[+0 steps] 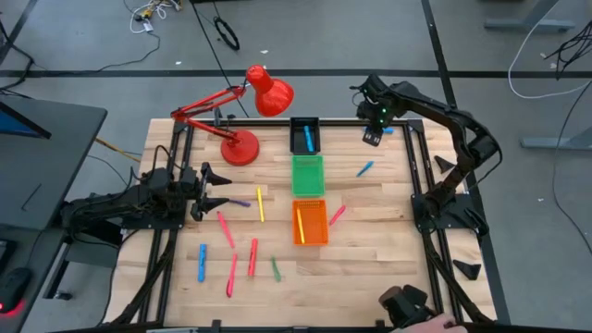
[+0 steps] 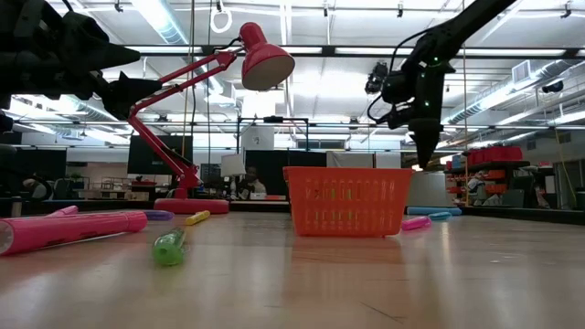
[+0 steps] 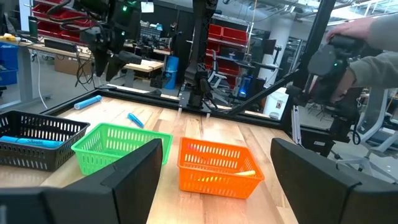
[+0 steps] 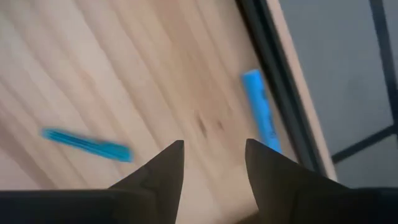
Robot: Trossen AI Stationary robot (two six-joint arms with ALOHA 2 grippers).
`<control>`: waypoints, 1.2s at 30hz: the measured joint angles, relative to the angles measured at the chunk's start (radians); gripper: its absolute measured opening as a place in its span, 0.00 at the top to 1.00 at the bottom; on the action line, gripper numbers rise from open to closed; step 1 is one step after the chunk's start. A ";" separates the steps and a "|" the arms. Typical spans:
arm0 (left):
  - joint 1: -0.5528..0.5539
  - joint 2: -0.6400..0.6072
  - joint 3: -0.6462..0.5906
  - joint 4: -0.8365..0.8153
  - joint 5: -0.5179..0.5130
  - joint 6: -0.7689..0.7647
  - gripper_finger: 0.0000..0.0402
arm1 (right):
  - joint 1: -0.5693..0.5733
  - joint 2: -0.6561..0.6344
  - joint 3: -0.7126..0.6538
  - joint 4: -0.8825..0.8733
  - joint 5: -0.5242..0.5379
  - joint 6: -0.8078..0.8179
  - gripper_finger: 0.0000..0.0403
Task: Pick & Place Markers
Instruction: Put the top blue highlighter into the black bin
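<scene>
Several markers lie flat on the table: purple [image 1: 240, 203], yellow [image 1: 260, 205], pink [image 1: 252, 257], green [image 1: 275, 269] and blue [image 1: 202, 263] on the left, pink [image 1: 337, 215] and blue [image 1: 365, 169] on the right. One blue marker [image 1: 307, 139] lies in the black tray, a yellow one [image 1: 301, 225] in the orange tray. My right gripper [image 1: 373, 134] hangs open above the far right corner, raised off the table [image 2: 425, 137]; its wrist view shows a blue marker [image 4: 260, 112] by the table edge ahead of the open fingers [image 4: 211, 162]. My left gripper [image 1: 208, 185] waits open at the left [image 3: 214, 168].
Black tray [image 1: 317, 123], green tray [image 1: 308, 159] and orange tray [image 1: 311, 242] stand in a row down the table's middle. A red desk lamp [image 1: 242, 148] stands at the far left. A person's hand [image 3: 373, 62] shows by the near right edge.
</scene>
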State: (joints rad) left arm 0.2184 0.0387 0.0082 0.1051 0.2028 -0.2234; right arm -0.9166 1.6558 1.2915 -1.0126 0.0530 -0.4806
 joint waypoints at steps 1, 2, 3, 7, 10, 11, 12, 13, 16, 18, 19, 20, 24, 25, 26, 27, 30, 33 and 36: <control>0.000 0.000 0.000 0.000 0.000 0.000 0.23 | -0.005 0.000 0.000 0.004 0.012 -0.009 0.57; 0.000 0.000 0.000 0.000 0.000 0.000 0.23 | -0.007 0.000 0.000 0.012 0.026 -0.017 0.57; 0.000 0.000 0.000 0.000 0.000 0.000 0.23 | -0.009 0.000 0.000 0.026 0.037 -0.028 0.57; 0.000 0.000 0.000 0.000 0.000 0.000 0.23 | -0.021 0.004 0.000 0.063 0.066 -0.070 0.57; 0.000 0.000 0.000 0.000 0.000 0.000 0.23 | -0.034 0.022 0.000 0.063 0.071 -0.103 0.57; 0.000 0.000 0.000 0.000 0.000 0.000 0.23 | -0.039 0.029 0.000 0.063 0.071 -0.108 0.57; 0.000 0.000 0.000 0.000 0.000 0.000 0.23 | -0.045 0.036 0.000 0.063 0.071 -0.113 0.57; 0.000 0.000 0.000 0.000 0.000 0.000 0.23 | -0.049 0.043 0.000 0.063 0.071 -0.120 0.57; 0.000 0.000 0.000 0.000 0.000 0.000 0.23 | -0.065 0.058 0.000 0.070 0.071 -0.149 0.57; 0.000 0.000 0.000 0.000 0.000 0.000 0.23 | -0.077 0.063 0.000 0.077 0.071 -0.138 0.58; 0.000 0.000 0.000 0.000 0.000 0.000 0.23 | -0.081 0.065 0.000 0.083 0.071 -0.133 0.58; 0.000 0.000 0.000 0.000 0.000 0.000 0.23 | -0.083 0.065 0.000 0.083 0.071 -0.131 0.58; 0.000 0.000 0.000 0.000 0.000 0.000 0.23 | -0.083 0.065 0.000 0.081 0.073 -0.130 0.61; 0.000 0.000 0.000 0.000 0.000 0.000 0.23 | -0.082 0.066 0.000 0.082 0.071 -0.129 0.62; 0.000 0.000 0.000 0.000 0.000 0.000 0.23 | -0.082 0.069 0.000 0.083 0.070 -0.129 0.62; 0.000 0.000 0.000 0.000 0.000 0.000 0.23 | -0.082 0.074 0.000 0.082 0.070 -0.129 0.63; 0.000 0.000 0.000 0.000 0.000 0.000 0.23 | -0.083 0.098 0.000 0.076 0.071 -0.125 0.64; 0.000 0.000 0.000 0.000 0.000 0.000 0.23 | -0.089 0.130 0.000 0.070 0.071 -0.116 0.65; 0.000 0.000 0.000 0.000 0.000 0.000 0.23 | -0.091 0.158 0.000 0.069 0.071 -0.104 0.65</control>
State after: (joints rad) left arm 0.2183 0.0391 0.0082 0.1055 0.2031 -0.2233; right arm -1.0077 1.8138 1.2915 -0.9436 0.1236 -0.5848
